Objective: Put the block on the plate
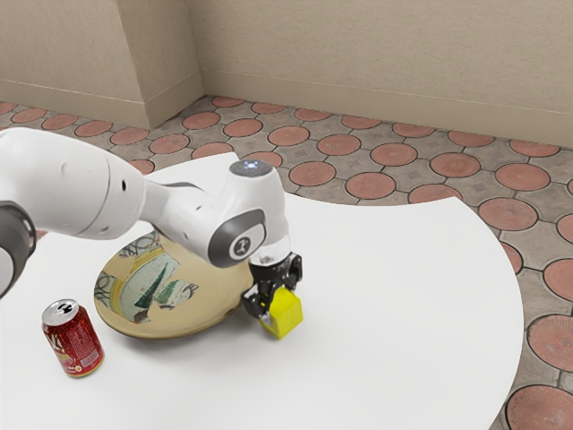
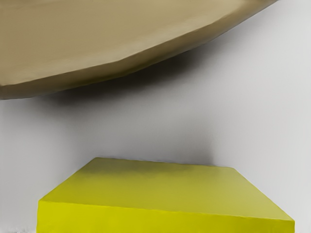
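One yellow block (image 1: 286, 314) — at claw (image 1: 279, 303), beside plate (image 1: 210, 312)

The wrist view crops the block (image 2: 165, 191) and plate (image 2: 87, 39).

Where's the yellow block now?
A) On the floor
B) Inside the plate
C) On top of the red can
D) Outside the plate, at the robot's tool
D: the yellow block is at the tool, outside the plate's rim.
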Robot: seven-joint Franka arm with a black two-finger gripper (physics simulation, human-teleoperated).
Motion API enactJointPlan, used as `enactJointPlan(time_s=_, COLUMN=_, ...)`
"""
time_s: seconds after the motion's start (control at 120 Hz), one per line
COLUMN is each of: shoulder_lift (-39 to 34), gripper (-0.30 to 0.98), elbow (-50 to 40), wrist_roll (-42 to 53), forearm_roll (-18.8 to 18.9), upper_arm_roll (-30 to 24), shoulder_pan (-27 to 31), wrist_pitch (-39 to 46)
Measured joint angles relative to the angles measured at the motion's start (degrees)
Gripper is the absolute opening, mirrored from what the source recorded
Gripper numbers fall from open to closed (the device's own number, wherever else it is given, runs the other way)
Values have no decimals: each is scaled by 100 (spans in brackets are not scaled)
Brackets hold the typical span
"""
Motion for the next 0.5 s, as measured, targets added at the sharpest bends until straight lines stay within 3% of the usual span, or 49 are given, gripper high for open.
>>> enactJointPlan(time_s=0.5, shoulder_lift=-848, gripper=40, elbow=-160, wrist_roll=-46, forearm_roll=17, upper_arm_roll=28, shoulder_pan=71, wrist_pitch=-342)
